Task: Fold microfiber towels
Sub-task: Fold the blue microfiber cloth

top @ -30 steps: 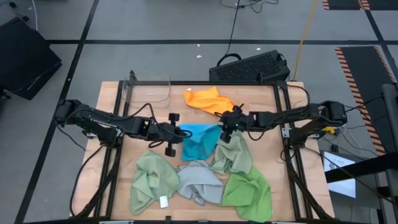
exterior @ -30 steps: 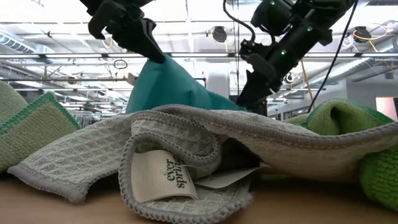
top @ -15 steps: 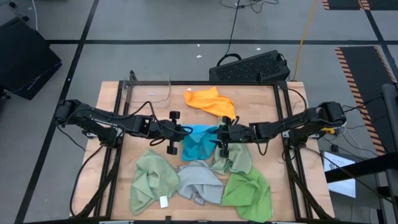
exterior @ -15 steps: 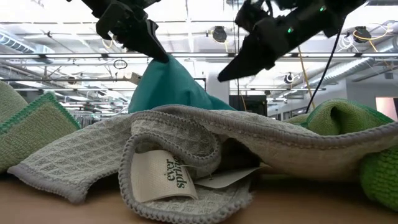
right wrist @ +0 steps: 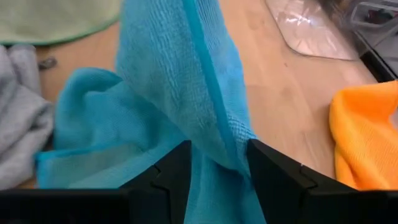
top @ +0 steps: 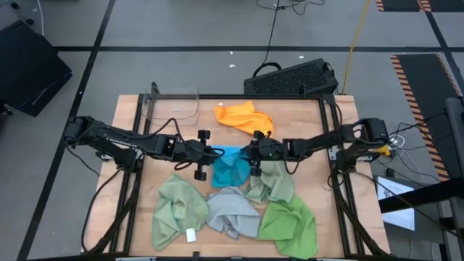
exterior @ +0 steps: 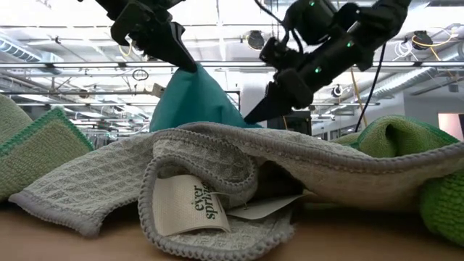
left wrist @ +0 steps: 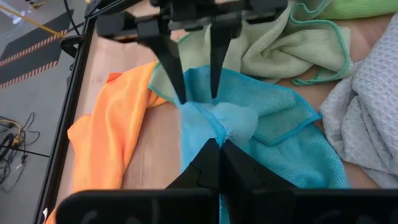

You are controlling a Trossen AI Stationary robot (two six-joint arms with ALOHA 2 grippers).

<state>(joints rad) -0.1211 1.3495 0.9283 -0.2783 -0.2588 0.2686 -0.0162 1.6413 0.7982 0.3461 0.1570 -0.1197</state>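
Blue microfiber towel [top: 232, 165], soft and crumpled, sat mid wooden desk [top: 304, 119], one corner tented up. Left end effector [top: 219, 153] was clamped on that peak. Right end effector [top: 250, 154] stood partly open, fingers [right wrist: 171, 171] straddling a hanging fold. Waffle-weave grey towel [exterior: 239, 177] lay nearer.

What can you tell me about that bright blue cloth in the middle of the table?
The blue towel is a small soft microfiber cloth with a stitched hem, crumpled, not yet folded. The left gripper is shut on a bunched part, pulling it up into a peak. The right gripper has its open fingers either side of a raised fold. The towel's lower part rests on the wooden table, beside the orange towel and meeting a sage green towel.
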